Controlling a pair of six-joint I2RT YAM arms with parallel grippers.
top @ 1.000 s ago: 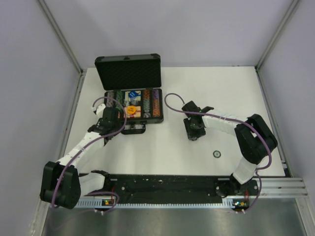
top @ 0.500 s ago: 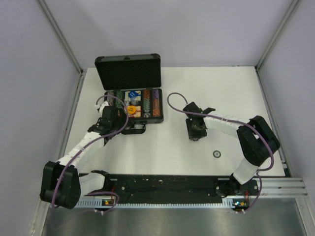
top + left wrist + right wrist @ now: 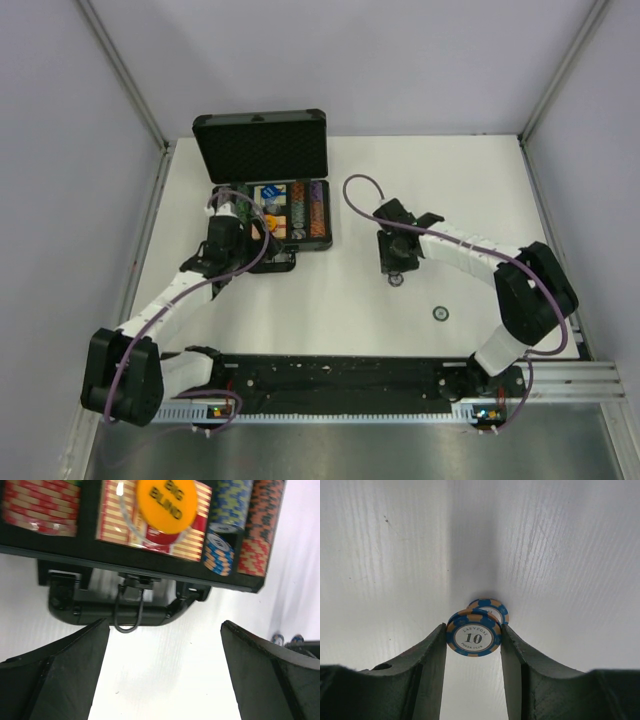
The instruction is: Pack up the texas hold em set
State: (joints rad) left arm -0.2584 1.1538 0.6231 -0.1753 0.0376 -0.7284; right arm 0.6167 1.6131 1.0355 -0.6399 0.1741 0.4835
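The white table (image 3: pixel 450 190) is walled on its left, back and right. The black rectangular briefcase (image 3: pixel 262 145) stands open at the back-left, close to the left wall, with bare surface stretching away to its right. The left gripper (image 3: pixel 165 624) hangs at the case's near edge by the black handle (image 3: pixel 125 612), jaws spread wide, holding nothing. At mid-table, with bare table all round, the right gripper (image 3: pixel 396 270) pinches a blue-and-orange "10" poker chip (image 3: pixel 474 639) on edge. A matching chip (image 3: pixel 496 608) shows just beneath it. A small dark disc (image 3: pixel 440 313) lies near on the right.

L tool (image 3: pixel 163 630) wide open, R tool (image 3: pixel 473 630) pinching chip (image 3: pixel 474 640)
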